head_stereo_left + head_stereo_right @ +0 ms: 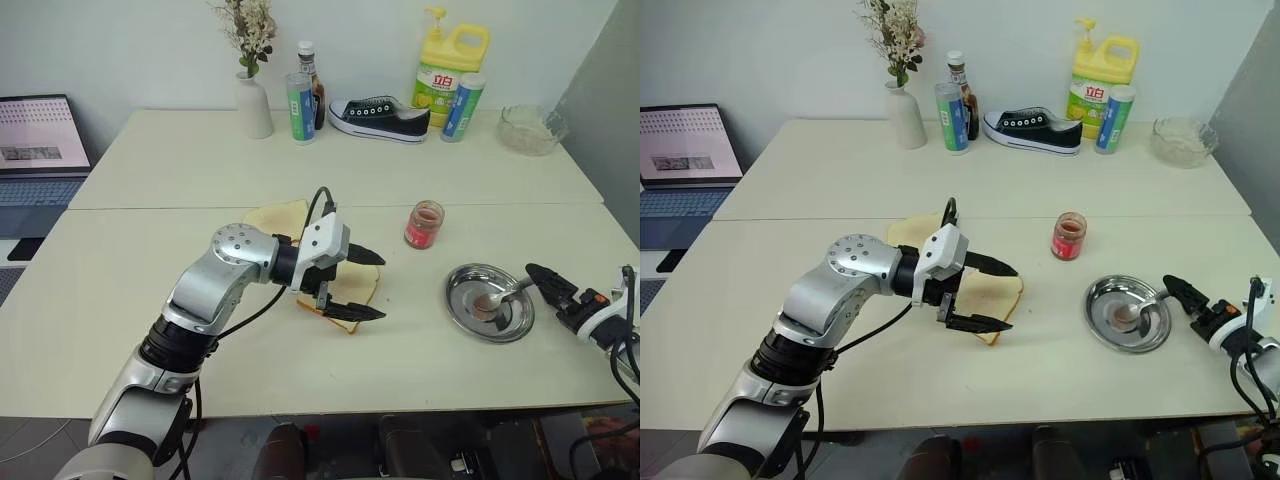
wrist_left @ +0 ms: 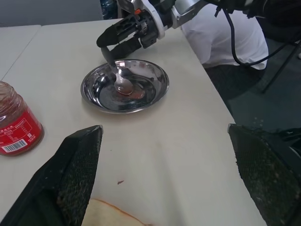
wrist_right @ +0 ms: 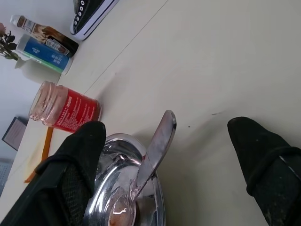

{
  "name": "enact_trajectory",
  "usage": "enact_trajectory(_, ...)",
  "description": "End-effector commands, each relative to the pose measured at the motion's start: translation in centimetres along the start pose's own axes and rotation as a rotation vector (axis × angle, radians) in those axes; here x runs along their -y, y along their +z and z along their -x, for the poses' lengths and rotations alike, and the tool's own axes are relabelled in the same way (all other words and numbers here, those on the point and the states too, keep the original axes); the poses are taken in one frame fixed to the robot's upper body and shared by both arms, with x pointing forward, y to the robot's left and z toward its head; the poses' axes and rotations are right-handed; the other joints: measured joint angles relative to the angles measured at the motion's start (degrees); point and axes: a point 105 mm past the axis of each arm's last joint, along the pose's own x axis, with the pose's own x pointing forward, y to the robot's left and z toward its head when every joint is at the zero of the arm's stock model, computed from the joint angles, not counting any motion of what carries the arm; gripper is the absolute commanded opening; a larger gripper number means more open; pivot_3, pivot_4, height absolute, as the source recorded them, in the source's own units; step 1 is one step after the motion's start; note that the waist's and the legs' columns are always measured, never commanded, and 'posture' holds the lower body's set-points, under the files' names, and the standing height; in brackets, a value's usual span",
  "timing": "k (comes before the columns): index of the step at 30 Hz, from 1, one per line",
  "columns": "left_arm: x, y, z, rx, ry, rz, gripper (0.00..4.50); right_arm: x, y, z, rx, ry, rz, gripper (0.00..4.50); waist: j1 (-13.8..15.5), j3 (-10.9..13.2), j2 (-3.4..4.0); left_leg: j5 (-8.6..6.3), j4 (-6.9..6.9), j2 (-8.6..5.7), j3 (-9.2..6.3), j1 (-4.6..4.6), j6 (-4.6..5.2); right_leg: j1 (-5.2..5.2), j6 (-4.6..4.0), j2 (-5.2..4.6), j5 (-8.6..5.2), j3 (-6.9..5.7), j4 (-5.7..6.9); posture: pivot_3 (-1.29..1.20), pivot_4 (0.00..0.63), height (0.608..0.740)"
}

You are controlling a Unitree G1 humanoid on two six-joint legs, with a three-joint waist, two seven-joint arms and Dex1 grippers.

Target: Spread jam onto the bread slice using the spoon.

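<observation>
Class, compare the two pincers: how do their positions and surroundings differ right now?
The left pincer hovers over the bread slice at mid-table; the right pincer sits by the steel dish, fingers either side of the spoon handle. The left points sideways toward the dish, the right points toward the jar. Both are open and hold nothing.

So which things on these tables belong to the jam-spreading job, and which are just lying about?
Job:
- jam jar
- bread slice under the open left tool
- spoon in the steel dish, open right tool at its handle

Lying about:
- second slice
- vase of flowers
- sneaker
- yellow detergent bottle
- glass bowl
- laptop
</observation>
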Motion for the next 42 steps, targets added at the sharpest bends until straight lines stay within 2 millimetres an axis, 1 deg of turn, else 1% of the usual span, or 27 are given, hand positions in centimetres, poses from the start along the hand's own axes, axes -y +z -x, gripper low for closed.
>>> enact_trajectory(1,0.0,1.2,0.3,0.026,0.005,-0.042,4.44,-0.6,0.0,-0.5,-0.006,0.037,0.0,4.5,-0.2,0.0,0.0,0.0,0.0,0.0,0.01,0.0,0.0,0.0,0.01,0.0,0.0,0.01,0.0,0.0,0.15,0.74)
enact_trajectory(3,-0.1,1.2,0.3,0.024,0.004,-0.044,4.44,-0.7,0.0,-0.7,-0.007,0.045,-0.003,4.5,-0.4,0.0,0.0,0.0,0.0,0.0,0.02,0.01,0.0,0.0,0.02,0.0,0.01,0.02,0.0,0.0,0.15,0.74)
enact_trajectory(4,-0.1,1.2,0.2,0.023,0.004,-0.045,4.5,-0.7,0.0,-0.7,-0.008,0.048,-0.004,4.12,-0.5,0.0,0.0,0.0,0.0,0.0,0.01,0.01,0.0,0.0,0.02,0.0,0.01,0.02,0.01,0.0,0.15,0.74)
enact_trajectory(6,-0.1,1.2,0.2,0.022,0.002,-0.047,4.5,-1.0,-0.3,-0.8,-0.02,0.065,-0.005,3.53,-0.5,0.0,0.01,0.0,-0.02,0.0,0.01,0.01,0.0,0.0,0.02,0.0,0.01,0.01,0.01,0.0,0.15,0.74)
enact_trajectory(9,-0.1,1.3,0.1,0.02,0.001,-0.05,4.5,-1.2,-0.6,-0.9,-0.029,0.077,-0.003,2.41,-0.4,0.0,0.01,0.0,-0.04,0.0,-0.04,-0.03,0.0,-0.01,-0.02,0.0,0.02,-0.03,-0.01,0.0,0.15,0.74)
enact_trajectory(15,-0.3,1.3,0.0,0.022,0.003,-0.054,4.5,-1.1,-0.4,-0.8,-0.015,0.071,-0.005,0.3,-0.3,0.0,0.0,0.0,-0.01,-0.02,-0.04,-0.06,0.0,0.0,-0.03,-0.03,0.03,-0.04,-0.06,0.0,0.15,0.74)
enact_trajectory(16,-0.3,1.3,0.0,0.023,0.004,-0.055,4.5,-1.1,-0.3,-0.8,-0.01,0.069,-0.005,0.02,-0.3,0.0,0.01,0.0,0.0,-0.02,-0.04,-0.06,0.0,0.01,-0.02,-0.03,0.03,-0.05,-0.06,0.0,0.15,0.74)
enact_trajectory(23,-0.4,1.3,-0.1,0.029,0.009,-0.058,4.5,-1.5,0.3,-0.5,0.009,0.075,0.005,0.02,0.0,0.0,0.01,0.0,-0.02,-0.02,-0.06,-0.03,0.0,0.04,0.0,-0.02,0.01,-0.07,-0.05,0.0,0.15,0.74)
enact_trajectory(24,-0.4,1.3,-0.1,0.029,0.009,-0.058,4.5,-1.6,0.4,-0.5,0.012,0.079,0.008,0.02,0.0,0.0,0.01,0.0,-0.02,-0.02,-0.07,-0.03,0.0,0.04,-0.01,-0.02,0.02,-0.07,-0.05,0.0,0.15,0.74)
enact_trajectory(25,-0.4,1.3,0.0,0.03,0.012,-0.059,4.5,-2.2,0.7,-0.5,0.021,0.092,0.025,0.02,0.1,0.0,0.01,0.0,-0.02,-0.02,-0.07,-0.03,0.0,0.04,-0.01,-0.02,0.02,-0.07,-0.04,0.0,0.15,0.74)
enact_trajectory(28,-0.5,1.2,0.3,0.03,0.026,-0.056,4.5,-5.0,1.7,-0.3,0.047,0.163,0.076,0.02,0.1,0.0,0.02,0.0,-0.01,-0.02,-0.06,-0.03,0.0,0.03,0.0,-0.03,0.02,-0.06,-0.04,0.0,0.15,0.74)
enact_trajectory(29,-0.6,1.2,0.5,0.032,0.032,-0.049,4.5,-6.2,2.0,-0.3,0.058,0.194,0.097,0.02,0.1,0.0,0.02,0.0,-0.02,-0.02,-0.06,-0.05,0.0,0.0,0.0,-0.02,0.02,-0.05,-0.04,0.0,0.15,0.74)
enact_trajectory(31,-0.6,1.1,1.1,0.042,0.057,-0.019,4.5,-10.7,3.3,-0.3,0.102,0.294,0.188,0.02,0.0,0.0,0.08,0.0,-0.03,-0.02,-0.07,-0.05,0.0,-0.01,0.01,-0.02,0.01,-0.06,-0.03,0.0,0.15,0.74)
enact_trajectory(32,-0.6,1.0,1.3,0.045,0.065,-0.008,4.5,-12.1,3.6,-0.2,0.118,0.322,0.215,0.02,-0.3,0.1,0.14,0.0,-0.04,-0.01,-0.06,-0.07,0.0,-0.05,0.0,-0.01,0.01,-0.04,-0.02,0.0,0.15,0.74)
enact_trajectory(33,-0.8,0.9,1.6,0.052,0.089,0.002,4.5,-13.7,4.1,-0.4,0.136,0.328,0.276,0.02,-0.4,0.1,0.14,0.0,-0.04,0.0,-0.07,-0.07,0.0,-0.07,0.01,0.0,0.01,-0.02,0.0,0.0,0.15,0.74)
enact_trajectory(35,-1.3,0.7,1.9,0.07,0.141,0.018,4.5,-16.0,4.7,-1.2,0.173,0.329,0.379,0.02,-0.5,0.1,0.15,0.0,-0.05,0.0,-0.1,-0.07,0.0,-0.07,0.03,0.01,-0.01,-0.06,0.01,0.0,0.15,0.74)
enact_trajectory(36,-1.7,0.6,2.0,0.082,0.173,0.023,4.5,-16.9,5.2,-1.7,0.199,0.319,0.411,0.02,-0.4,0.1,0.14,0.0,-0.04,0.0,-0.11,-0.07,0.0,-0.07,0.04,0.01,-0.01,-0.06,0.01,0.0,0.15,0.74)
enact_trajectory(37,-1.9,0.6,2.0,0.089,0.191,0.026,4.5,-17.3,5.5,-2.0,0.216,0.31,0.422,0.02,-0.3,0.1,0.14,0.0,-0.04,0.01,-0.16,-0.1,0.0,-0.06,0.07,0.01,-0.03,-0.12,-0.01,0.0,0.15,0.74)
enact_trajectory(39,-3.0,0.6,1.9,0.125,0.27,0.044,4.5,-19.0,6.2,-3.4,0.262,0.306,0.463,0.02,-0.1,0.1,0.14,0.0,-0.01,-0.01,-0.16,-0.14,0.0,-0.06,0.04,-0.01,-0.01,-0.13,-0.04,0.0,0.15,0.74)
enact_trajectory(41,-3.7,0.5,1.7,0.15,0.327,0.057,4.5,-20.4,6.4,-4.7,0.287,0.306,0.52,0.02,0.2,0.1,0.14,0.0,0.0,-0.03,-0.14,-0.18,0.0,-0.08,-0.01,-0.03,0.03,-0.12,-0.06,0.0,0.15,0.74)
enact_trajectory(42,-3.9,0.5,1.5,0.157,0.346,0.059,4.5,-20.7,6.3,-5.3,0.294,0.301,0.556,0.02,0.4,0.1,0.14,0.0,0.0,-0.04,-0.13,-0.21,0.0,-0.1,-0.06,-0.05,0.05,-0.11,-0.05,0.0,0.15,0.74)
